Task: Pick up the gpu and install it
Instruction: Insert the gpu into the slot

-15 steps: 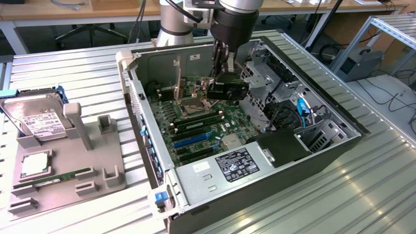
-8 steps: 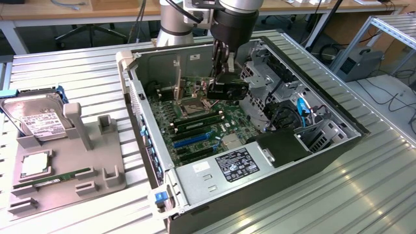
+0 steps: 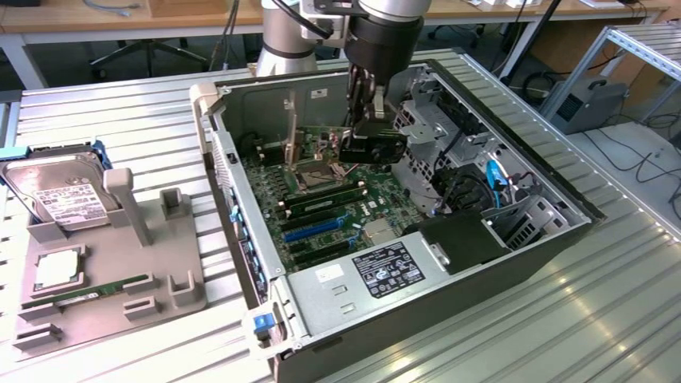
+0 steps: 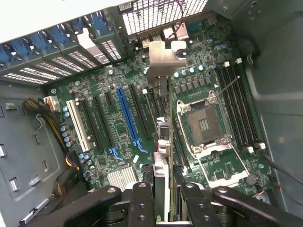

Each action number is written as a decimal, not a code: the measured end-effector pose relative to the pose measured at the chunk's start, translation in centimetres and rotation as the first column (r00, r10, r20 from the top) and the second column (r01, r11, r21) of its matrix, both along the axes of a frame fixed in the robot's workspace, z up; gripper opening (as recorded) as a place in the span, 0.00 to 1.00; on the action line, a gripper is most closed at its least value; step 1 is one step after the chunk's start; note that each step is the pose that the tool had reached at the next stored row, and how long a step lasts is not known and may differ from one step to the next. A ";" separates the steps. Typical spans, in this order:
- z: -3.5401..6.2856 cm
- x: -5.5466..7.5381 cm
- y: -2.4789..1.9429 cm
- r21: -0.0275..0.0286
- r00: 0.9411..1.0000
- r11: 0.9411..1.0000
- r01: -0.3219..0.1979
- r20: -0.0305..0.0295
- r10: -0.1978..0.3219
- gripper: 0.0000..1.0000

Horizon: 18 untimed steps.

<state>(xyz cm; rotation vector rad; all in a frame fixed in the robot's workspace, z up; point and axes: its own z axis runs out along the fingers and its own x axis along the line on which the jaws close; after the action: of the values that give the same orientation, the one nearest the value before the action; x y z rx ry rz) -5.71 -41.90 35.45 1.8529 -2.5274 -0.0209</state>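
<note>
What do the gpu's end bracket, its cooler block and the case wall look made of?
The end bracket of the gpu: bare metal, likely steel; dull silver sheen, bent tab. The cooler block: matte black, plastic or painted metal, unclear. The case wall: grey sheet metal, punched slots.

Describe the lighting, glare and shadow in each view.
Exterior view: light glares off the ribbed aluminium table at that view's lower right; shadow darkens the cable side of the open grey computer case. Wrist view: the case's rim washes out white; the silver end bracket of the green gpu card shines.
</note>
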 end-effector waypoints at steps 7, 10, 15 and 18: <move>-0.02 0.0 0.00 -0.001 1.000 1.000 -0.010 0.000 0.010 0.27; -0.02 0.0 0.00 -0.001 1.000 1.000 -0.016 0.000 0.016 0.27; -0.04 0.0 0.00 -0.001 1.000 1.000 -0.024 0.000 0.024 0.27; -0.05 0.0 0.00 -0.002 1.000 1.000 -0.030 0.000 0.030 0.27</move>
<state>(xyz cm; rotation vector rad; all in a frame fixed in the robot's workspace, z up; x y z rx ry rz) -5.71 -41.90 35.41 1.8893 -2.4989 -0.0186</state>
